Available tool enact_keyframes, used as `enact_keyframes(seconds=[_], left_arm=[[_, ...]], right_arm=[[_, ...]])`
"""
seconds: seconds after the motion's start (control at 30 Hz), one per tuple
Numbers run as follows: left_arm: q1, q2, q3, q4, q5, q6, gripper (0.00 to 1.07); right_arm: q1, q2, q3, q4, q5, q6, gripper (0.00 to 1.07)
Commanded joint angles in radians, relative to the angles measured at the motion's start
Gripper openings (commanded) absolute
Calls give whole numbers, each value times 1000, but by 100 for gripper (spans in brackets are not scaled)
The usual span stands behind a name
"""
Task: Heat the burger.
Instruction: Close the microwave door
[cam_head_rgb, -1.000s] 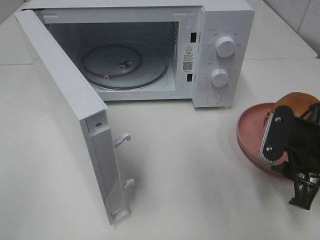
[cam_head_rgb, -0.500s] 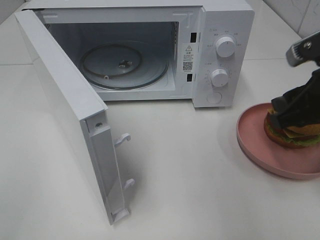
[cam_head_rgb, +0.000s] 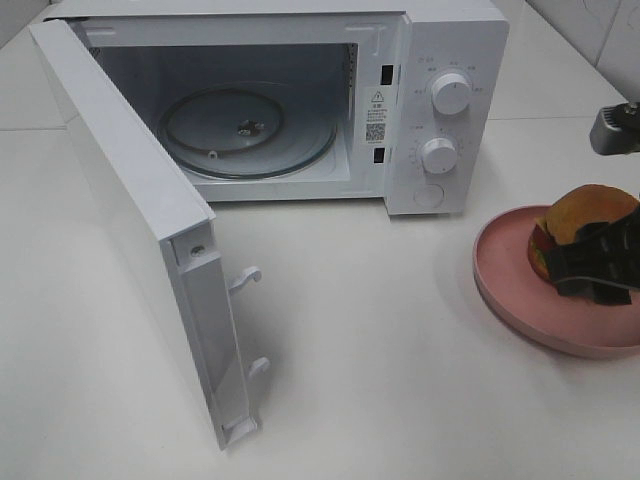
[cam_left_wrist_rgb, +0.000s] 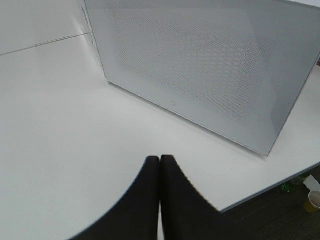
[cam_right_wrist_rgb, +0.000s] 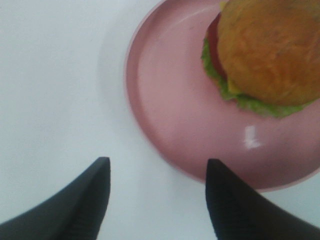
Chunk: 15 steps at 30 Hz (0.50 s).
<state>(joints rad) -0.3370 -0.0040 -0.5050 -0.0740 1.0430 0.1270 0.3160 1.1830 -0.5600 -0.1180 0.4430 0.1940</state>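
White bench (cam_head_rgb: 400, 350) fills my nearest ground. My left claw (cam_left_wrist_rgb: 159, 172) hangs over it with its fingers pressed together, gripping nothing. My right claw (cam_right_wrist_rgb: 156, 200) stands wide apart and empty, one finger over the pink plate (cam_right_wrist_rgb: 170, 105), where the burger (cam_right_wrist_rgb: 265, 50) sits. Farther back, the microwave (cam_head_rgb: 440, 60) has its door (cam_head_rgb: 130, 220) swung open, glass turntable (cam_head_rgb: 245, 130) bare.

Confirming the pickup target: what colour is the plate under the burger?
Pink; the plate shows best in the right wrist view, with the burger on it.
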Motion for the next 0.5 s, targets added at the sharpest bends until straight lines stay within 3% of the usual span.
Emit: enact_keyframes(seconds=[0.03, 0.17, 0.5], left_arm=[[0, -22, 1, -1, 0, 2, 0], [0, -22, 1, -1, 0, 2, 0], [0, -22, 1, -1, 0, 2, 0]], right_arm=[[-1, -8, -23, 138, 73, -138, 63], [-1, -8, -91, 200, 212, -194, 75], [-1, -8, -162, 188, 231, -194, 76]])
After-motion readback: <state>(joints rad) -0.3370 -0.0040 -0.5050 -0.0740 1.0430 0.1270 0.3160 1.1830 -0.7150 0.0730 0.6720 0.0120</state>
